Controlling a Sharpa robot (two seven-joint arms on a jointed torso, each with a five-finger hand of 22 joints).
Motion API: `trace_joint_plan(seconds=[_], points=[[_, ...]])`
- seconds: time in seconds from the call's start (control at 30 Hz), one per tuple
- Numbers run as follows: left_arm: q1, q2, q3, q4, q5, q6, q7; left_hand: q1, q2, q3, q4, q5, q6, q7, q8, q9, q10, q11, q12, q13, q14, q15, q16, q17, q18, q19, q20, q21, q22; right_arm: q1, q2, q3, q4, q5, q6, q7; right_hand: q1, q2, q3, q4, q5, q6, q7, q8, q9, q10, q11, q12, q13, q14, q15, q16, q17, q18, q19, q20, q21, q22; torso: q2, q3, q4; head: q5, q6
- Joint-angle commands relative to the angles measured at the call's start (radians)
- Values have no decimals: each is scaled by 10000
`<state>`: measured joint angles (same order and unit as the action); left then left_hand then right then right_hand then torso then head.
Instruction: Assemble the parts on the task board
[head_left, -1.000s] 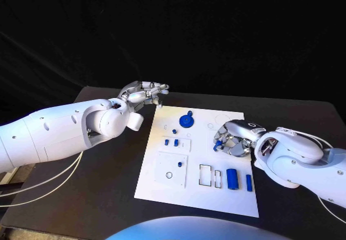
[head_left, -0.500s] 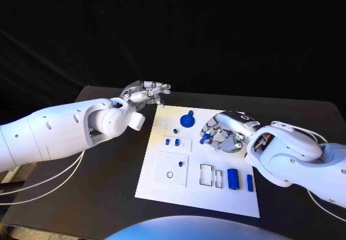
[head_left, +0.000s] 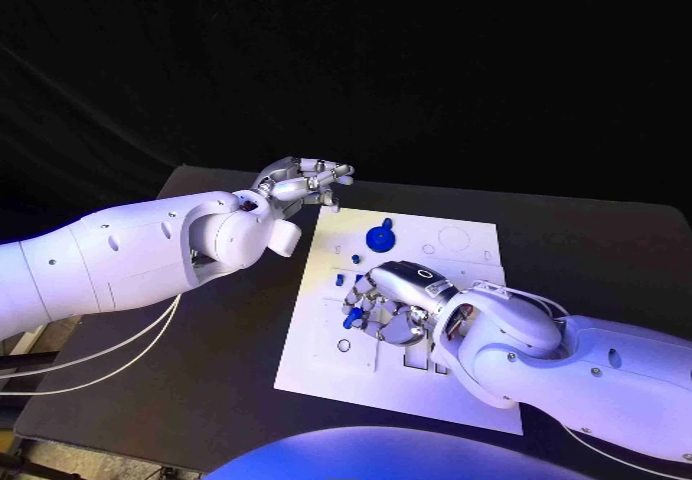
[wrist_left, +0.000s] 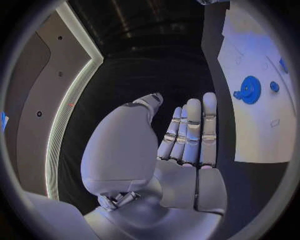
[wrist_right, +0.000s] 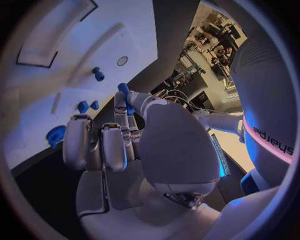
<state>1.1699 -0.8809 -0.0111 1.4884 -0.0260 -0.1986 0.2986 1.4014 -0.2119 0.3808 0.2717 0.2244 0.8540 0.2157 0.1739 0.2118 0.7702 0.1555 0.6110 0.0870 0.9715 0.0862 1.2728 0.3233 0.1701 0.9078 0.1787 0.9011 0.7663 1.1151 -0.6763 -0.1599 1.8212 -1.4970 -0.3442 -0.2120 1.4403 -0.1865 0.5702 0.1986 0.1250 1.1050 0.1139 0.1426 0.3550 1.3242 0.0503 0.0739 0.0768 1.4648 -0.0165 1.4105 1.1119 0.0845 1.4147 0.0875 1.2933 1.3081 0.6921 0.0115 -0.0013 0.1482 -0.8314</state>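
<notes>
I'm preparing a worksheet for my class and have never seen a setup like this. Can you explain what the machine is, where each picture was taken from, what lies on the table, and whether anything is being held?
This is a robot with two white arms, each ending in a silver robot hand. One picture looks down from a camera on its head; the two round ones come from cameras at its wrists. On the black table lies a white task board with small blue parts, such as a blue round part. The right robot hand is over the board and pinches a small blue peg between its fingertips. The left robot hand is beyond the board's far corner, fingers apart, holding nothing.
</notes>
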Motion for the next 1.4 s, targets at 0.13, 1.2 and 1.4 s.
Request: trace_joint_plan(seconds=[0.13, 1.2, 1.4], points=[[5, 91, 6, -23, -29, 192, 65, 80, 29, -23, -22, -8, -68, 6, 46, 16, -86, 9, 64, 10, -68, -1, 44, 11, 143, 31, 35, -56, -15, -323, 231, -40, -287, 112, 107, 350, -164, 2, 62, -32, 38, 9, 62, 365, 518, 70, 28, -66, 7, 220, -49, 32, -32, -142, -57, -22, -60, 589, 5, 0, -18, 97, -50], [4, 136, 3, -89, -29, 219, 23, 101, 41, -51, -17, -5, -71, 8, 59, 25, -102, 11, 82, 11, -75, 2, 45, 11, 142, 37, 36, -64, -21, -523, 410, -85, -561, -223, 863, 83, -211, -4, 100, -95, 35, -18, 61, 383, 553, 65, 27, -74, 7, 217, -46, 28, -49, -135, -76, -18, -93, 573, 5, 5, -14, 127, -130], [4, 136, 3, -92, -29, 224, 15, 101, 41, -51, -17, -5, -71, 8, 59, 25, -102, 11, 82, 11, -75, 2, 45, 11, 142, 37, 36, -64, -21, -529, 498, -89, -646, -393, 899, 28, -250, -23, 107, -116, 31, -36, 68, 387, 568, 56, 32, -79, 5, 212, -43, 22, -70, -126, -98, -17, -132, 549, 7, 7, -4, 114, -121]])
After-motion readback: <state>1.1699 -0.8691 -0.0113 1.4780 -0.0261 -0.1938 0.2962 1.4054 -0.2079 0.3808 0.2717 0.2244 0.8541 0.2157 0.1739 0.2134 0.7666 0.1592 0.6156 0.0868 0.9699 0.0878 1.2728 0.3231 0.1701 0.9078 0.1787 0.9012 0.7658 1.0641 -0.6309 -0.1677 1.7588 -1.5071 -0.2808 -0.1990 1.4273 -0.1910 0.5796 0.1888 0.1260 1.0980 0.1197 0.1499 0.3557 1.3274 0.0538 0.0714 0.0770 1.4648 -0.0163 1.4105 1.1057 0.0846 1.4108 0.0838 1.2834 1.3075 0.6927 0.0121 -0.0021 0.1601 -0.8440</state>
